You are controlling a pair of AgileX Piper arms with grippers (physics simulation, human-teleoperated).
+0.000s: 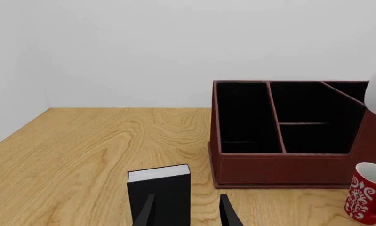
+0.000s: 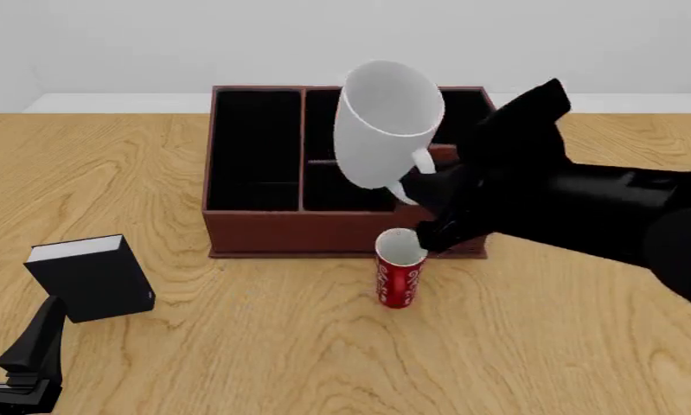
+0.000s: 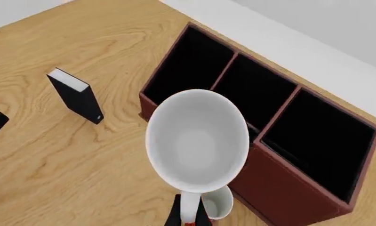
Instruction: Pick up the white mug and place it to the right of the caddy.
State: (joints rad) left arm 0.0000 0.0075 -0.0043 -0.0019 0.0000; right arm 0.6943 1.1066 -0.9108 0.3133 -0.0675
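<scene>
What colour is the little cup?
Red with white swirls, seen best in the left wrist view.

red cup (image 2: 399, 270): upright, white-patterned, stood on table (image 2: 553, 346) | black book (image 2: 92, 277): stood upright, white page edges shown, well apart from cup

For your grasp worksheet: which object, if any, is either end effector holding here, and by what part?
The right end effector holds the white mug by its handle, lifted and tilted over the caddy. The left end effector is open and holds nothing.
</scene>
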